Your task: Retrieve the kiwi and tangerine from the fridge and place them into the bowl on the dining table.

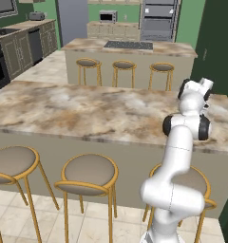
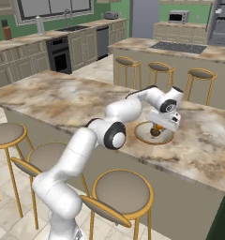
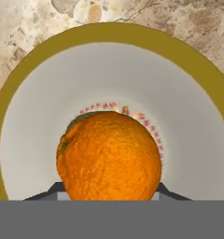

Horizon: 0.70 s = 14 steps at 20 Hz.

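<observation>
The gripper [image 2: 156, 130] hung just over the bowl [image 2: 143, 136] on the dining table [image 2: 63, 101], jaws narrowly parted and closed on the tangerine [image 3: 109, 156]. The step looked to be the release: open straight down over the bowl's middle, so the fruit would not roll past the rim. Something dark lay beneath it, perhaps the kiwi. Stools [image 2: 122, 192] stood below; nothing blocked the drop.

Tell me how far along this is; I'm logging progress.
In hand: the tool holds the tangerine right over the bowl on the table. Left: releasing it. Whether the kiwi is already in, I can't tell; the tangerine hides the bowl's centre.
</observation>
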### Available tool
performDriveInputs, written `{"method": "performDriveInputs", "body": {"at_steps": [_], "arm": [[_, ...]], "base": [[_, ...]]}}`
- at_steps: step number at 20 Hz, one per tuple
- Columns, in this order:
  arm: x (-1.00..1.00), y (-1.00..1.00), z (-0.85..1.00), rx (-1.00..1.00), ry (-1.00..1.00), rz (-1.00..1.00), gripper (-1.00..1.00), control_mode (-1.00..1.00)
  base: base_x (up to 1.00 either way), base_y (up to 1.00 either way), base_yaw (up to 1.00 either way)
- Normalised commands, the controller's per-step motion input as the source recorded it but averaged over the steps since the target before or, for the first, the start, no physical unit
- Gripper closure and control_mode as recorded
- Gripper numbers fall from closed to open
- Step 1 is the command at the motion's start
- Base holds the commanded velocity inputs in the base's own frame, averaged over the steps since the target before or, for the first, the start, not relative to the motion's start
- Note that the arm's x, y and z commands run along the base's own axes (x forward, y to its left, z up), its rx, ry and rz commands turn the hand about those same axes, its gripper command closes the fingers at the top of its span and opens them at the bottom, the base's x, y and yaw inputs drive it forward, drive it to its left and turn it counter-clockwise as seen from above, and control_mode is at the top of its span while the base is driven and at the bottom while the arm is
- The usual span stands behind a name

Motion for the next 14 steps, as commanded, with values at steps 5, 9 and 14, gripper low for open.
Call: {"method": "performDriveInputs", "body": {"at_steps": [5,9,14], "arm": [[-0.96,0.99,-0.18,-0.25,-0.11,0.0,-1.0,-1.0],[-1.0,0.83,-0.03,-0.22,-0.15,0.0,-1.0,-1.0],[-1.0,0.36,0.0,-0.12,-0.12,-0.01,-1.0,-1.0]], "base": [[0.0,0.0,0.0],[0.0,0.0,0.0],[0.0,0.0,0.0]]}}
